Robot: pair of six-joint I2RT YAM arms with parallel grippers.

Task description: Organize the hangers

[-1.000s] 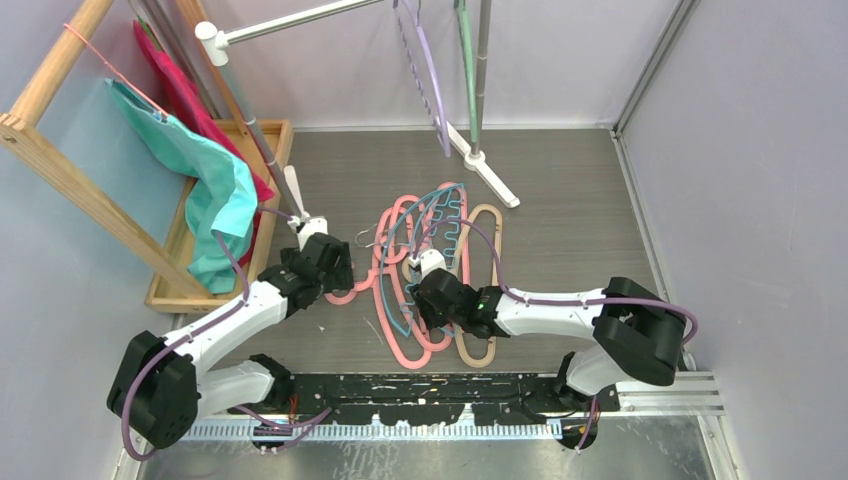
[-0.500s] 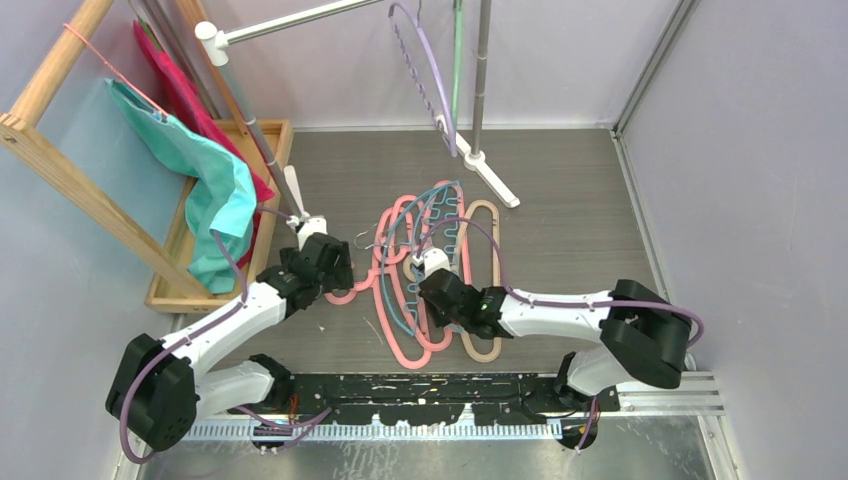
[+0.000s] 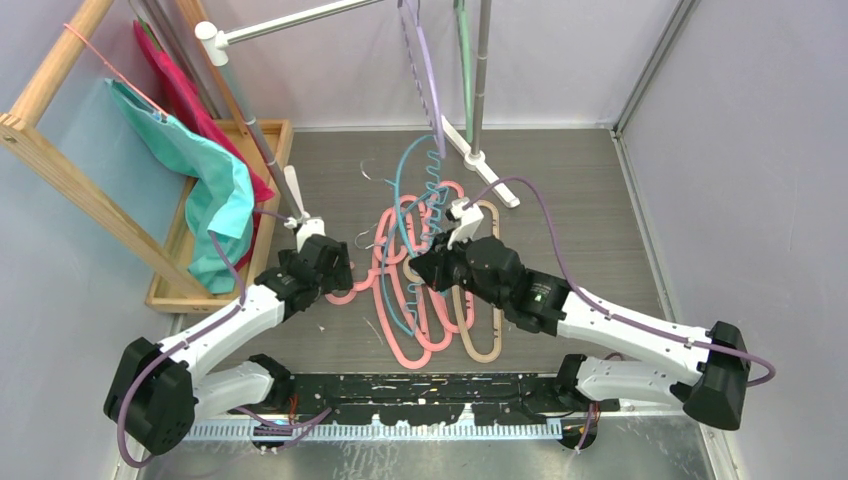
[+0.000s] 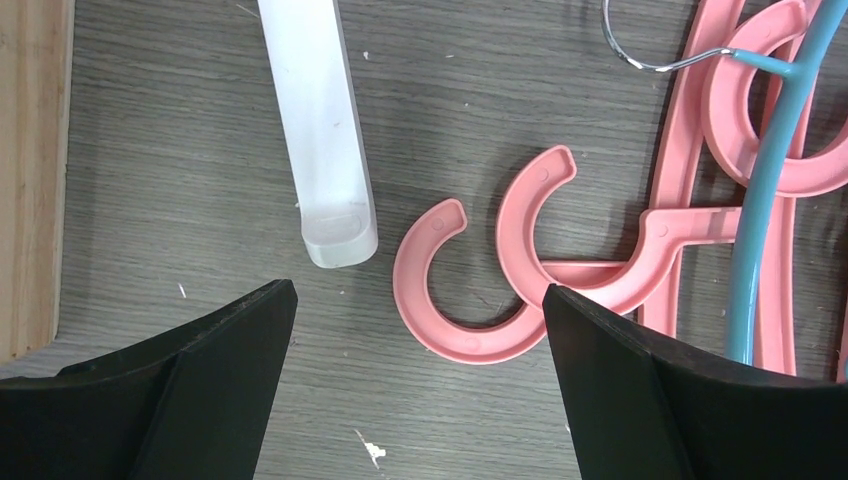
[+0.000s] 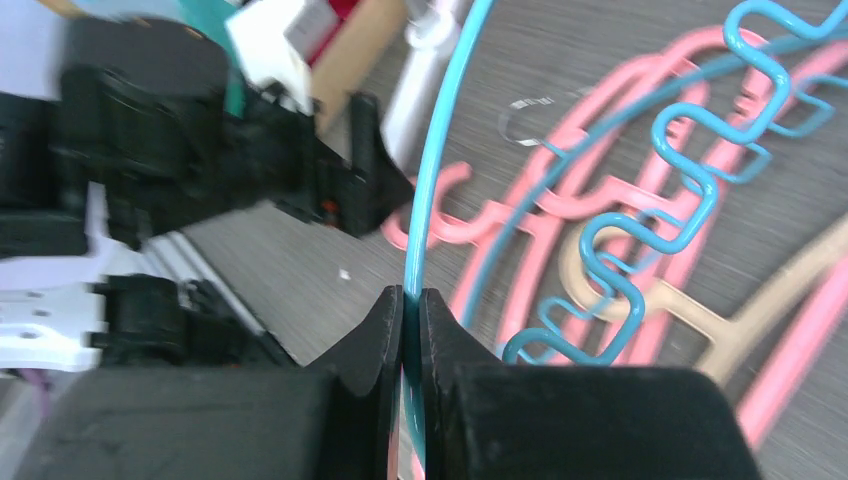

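Pinching right claw (image 5: pixel 412 300): tight on the thin blue hanger (image 5: pixel 411 250);
Left claw (image 4: pixel 417 300): wide, over two pink hooks (image 4: pixel 470 350) on the grey surface (image 4: pixel 180 150)

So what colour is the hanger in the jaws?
A thin teal plastic hanger, best in right wrist view.

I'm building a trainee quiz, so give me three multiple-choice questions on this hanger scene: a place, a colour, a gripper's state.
1. Where is the lavender hanger? A in the wooden tray; B hanging at the metal rack; C under the teal cloth.
2. What colour hanger does the right gripper hold? A pink; B beige; C blue.
3. The left gripper is: A open above pink hooks; B shut on a hanger; C shut on cloth.
Answers: B, it dangles beside the rack's pole; C, the blue hanger is pinched in it; A, its jaws stand apart over the hooks.
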